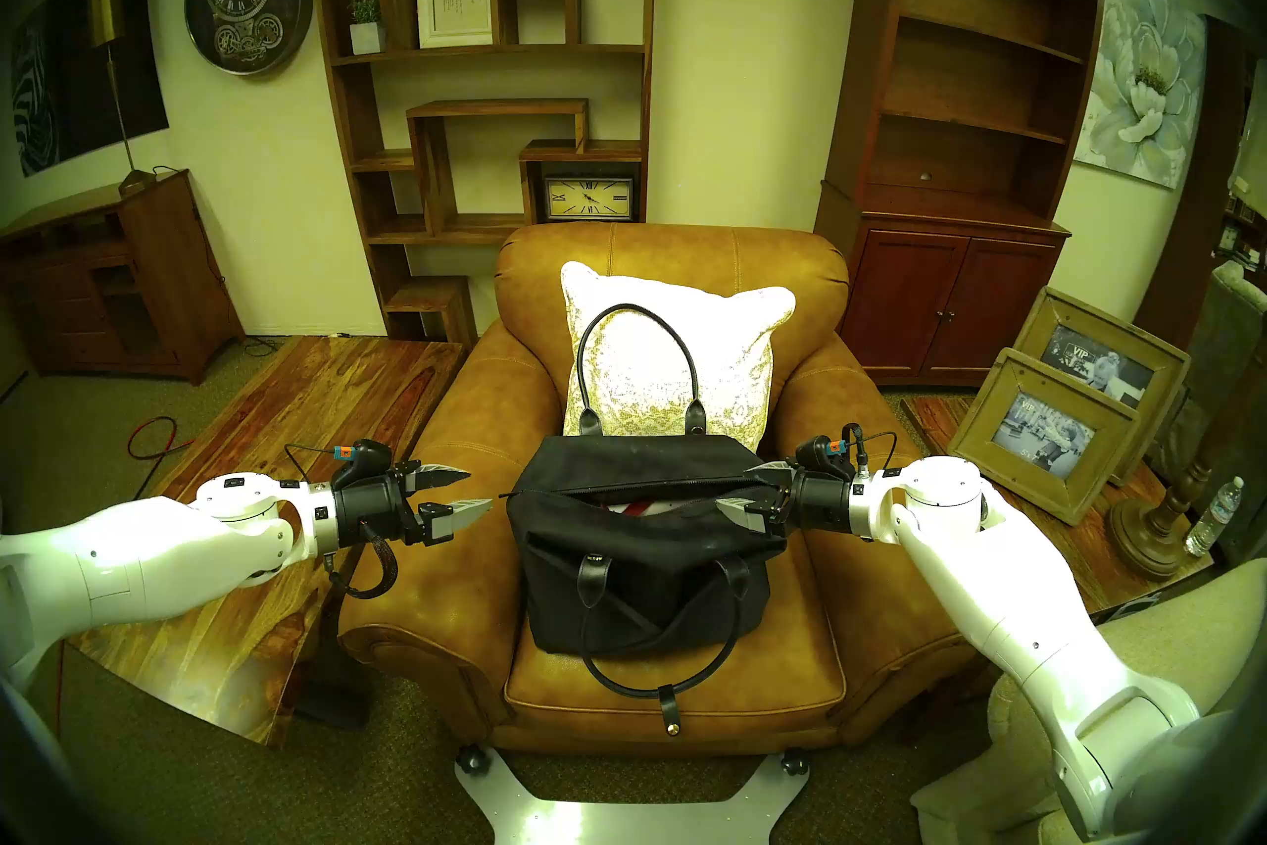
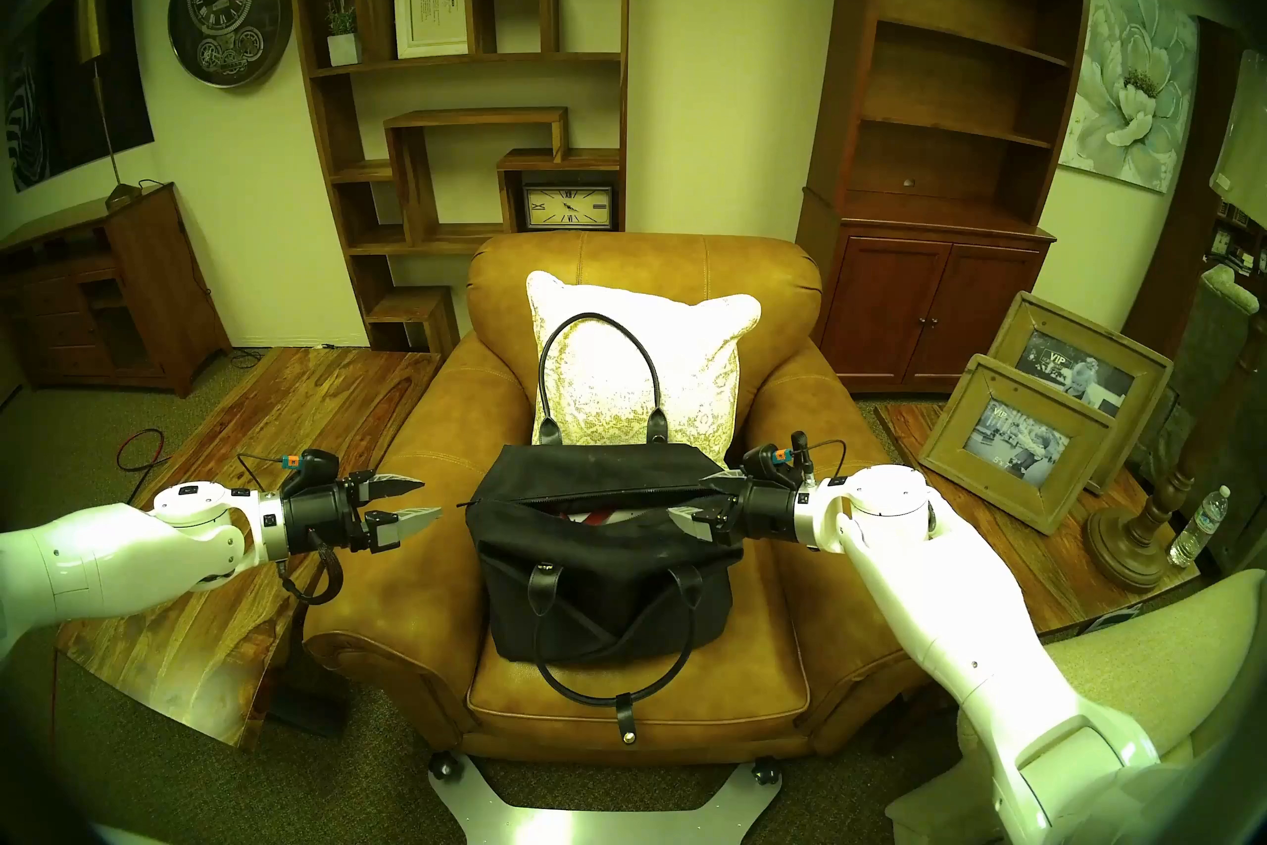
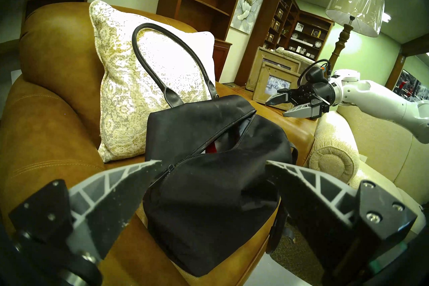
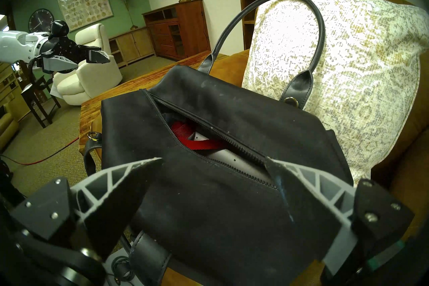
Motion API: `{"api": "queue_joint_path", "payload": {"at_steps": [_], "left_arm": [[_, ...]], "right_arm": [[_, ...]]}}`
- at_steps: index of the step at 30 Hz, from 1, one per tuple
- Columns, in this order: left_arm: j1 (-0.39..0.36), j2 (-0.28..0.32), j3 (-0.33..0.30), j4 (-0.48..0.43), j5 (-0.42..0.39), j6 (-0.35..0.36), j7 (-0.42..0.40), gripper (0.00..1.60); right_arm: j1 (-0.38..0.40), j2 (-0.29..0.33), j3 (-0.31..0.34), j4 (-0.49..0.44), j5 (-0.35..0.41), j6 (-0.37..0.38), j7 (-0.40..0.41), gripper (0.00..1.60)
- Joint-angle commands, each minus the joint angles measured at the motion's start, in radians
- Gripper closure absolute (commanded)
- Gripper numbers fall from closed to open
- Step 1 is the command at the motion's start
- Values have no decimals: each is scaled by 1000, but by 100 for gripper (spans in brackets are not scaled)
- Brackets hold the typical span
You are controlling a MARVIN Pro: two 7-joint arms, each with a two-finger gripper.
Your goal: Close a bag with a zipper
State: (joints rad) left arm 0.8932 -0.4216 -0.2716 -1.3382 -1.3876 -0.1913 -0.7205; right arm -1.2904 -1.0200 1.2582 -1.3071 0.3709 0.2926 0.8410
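Armchair point(image 1: 473, 411): tan leather, centre of head view, facing the robot. Seat cushion carries the load.

Pillow point(image 1: 675, 357): pale w/ yellow-grey pattern, upright against the chair back, just behind the bag.

Bag point(image 1: 644, 576): black fabric, boxy, sits on the seat cushion, roughly as wide as the cushion. Rear handle point(image 1: 637, 363) stands up in front of the pillow. Front handle point(image 1: 651, 645) hangs down over the bag's front face onto the cushion.

Left arm point(image 1: 137, 542): white, enters from view's left. Right arm point(image 1: 994, 555): white, enters from view's right.

Left gripper point(image 1: 473, 490): released, fingers spread, nothing between them. Positioned just beside the bag's left end, not touching.

Right gripper point(image 1: 744, 487): released, fingers spread, nothing held. Positioned at the bag's right end; in the right wrist view one fingertip overlaps the zipper's near end, contact cannot be confirmed.

Zipper point(image 4: 209, 137): runs along the bag top, end to end. Unzipped over most of its length; opening gapes. Red strap point(image 4: 197, 141) and a grey item point(image 4: 232, 160) visible inside. Pull: location unclear.
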Motion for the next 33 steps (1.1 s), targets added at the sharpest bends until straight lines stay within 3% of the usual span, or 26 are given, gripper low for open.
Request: {"api": "queue_joint_path", "payload": {"at_steps": [1,9,11,17,32,33], "left_arm": [[-1,-38,-6,15,-15,-7,26,0],[13,-95,5,72,-10,-38,48,0],[16,-111,2,100,-31,-45,10,0],[19,-153,-11,147,-103,-18,-24,0],[10,-218,-4,270,-108,-16,-59,0],[15,-220,-11,275,-142,9,-75,0]], "right_arm": [[9,-1,5,-12,2,0,0,0],[9,-2,5,-12,2,0,0,0],[9,-2,5,-12,1,0,0,0],[9,-2,6,-11,1,0,1,0],[8,-3,7,-12,0,1,1,0],[8,-3,7,-12,0,1,1,0]]}}
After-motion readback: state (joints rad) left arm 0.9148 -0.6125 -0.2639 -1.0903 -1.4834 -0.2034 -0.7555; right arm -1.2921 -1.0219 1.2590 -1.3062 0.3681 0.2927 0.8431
